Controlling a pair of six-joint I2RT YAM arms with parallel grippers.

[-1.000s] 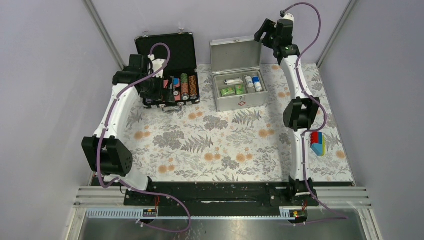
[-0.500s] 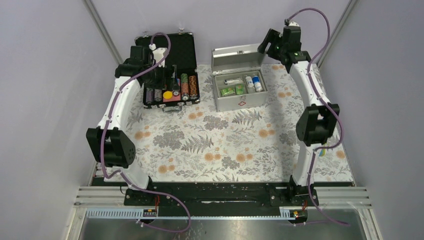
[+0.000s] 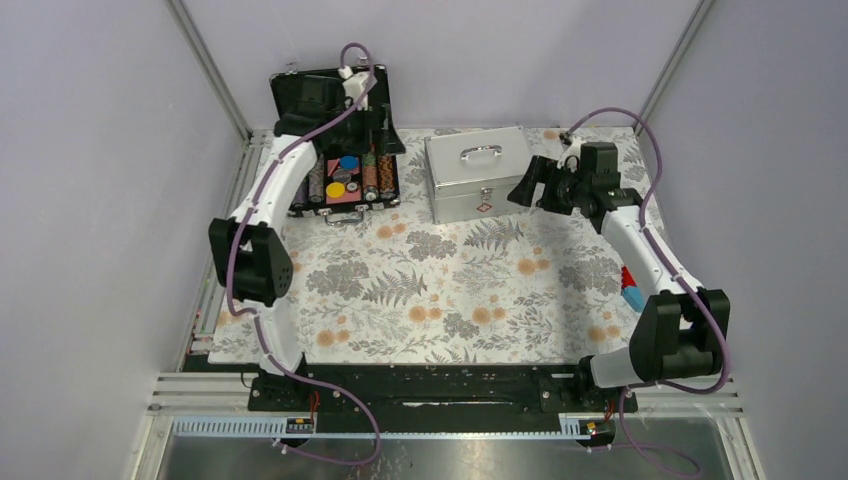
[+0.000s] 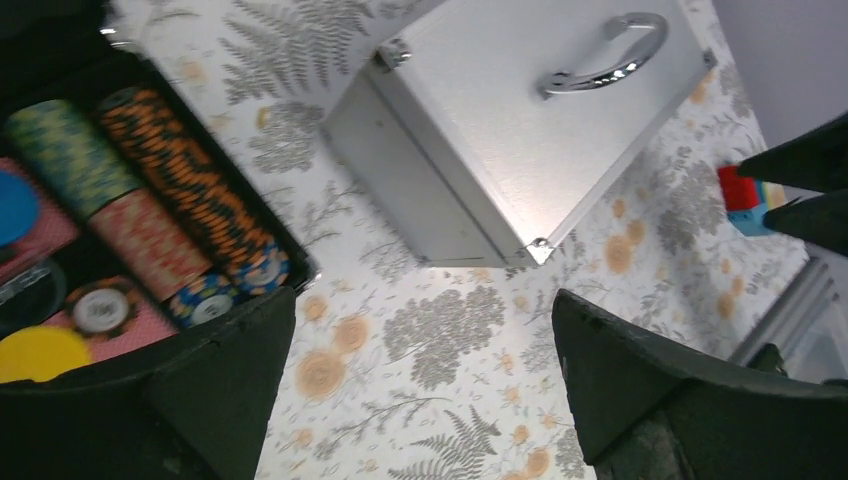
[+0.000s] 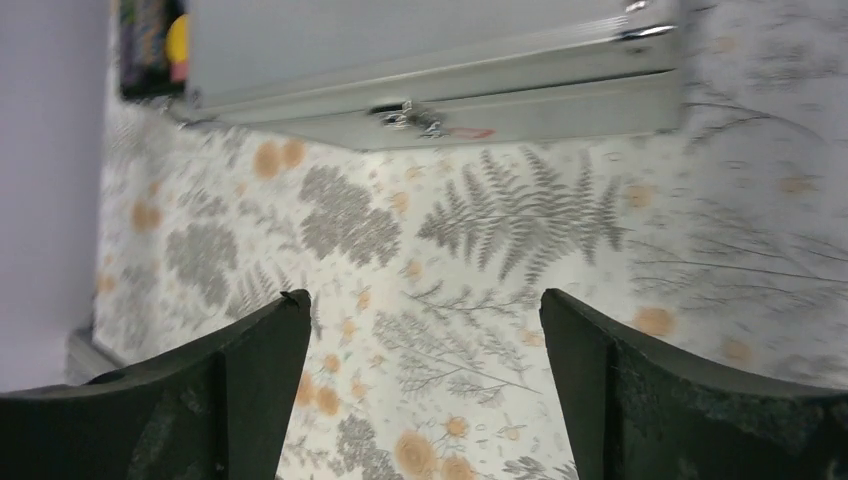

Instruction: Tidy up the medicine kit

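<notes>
Grey-silver metal medicine kit box sat on the floral-patterned desk, far side, right of centre; lid was down, metal top handle on the lid; front latch and small red mark faced my bases; couldn't tell if the latch was fastened. My right pincer hung near the box's right end, not touching it; jaws wide apart, nothing between them. My left pincer hovered over the open black case of coloured poker chips, which stood just left of the box with a strip of desk between; jaws apart too, holding nothing. Red-and-blue object lay at the desk's right edge, partly hidden behind my right arm.
</notes>
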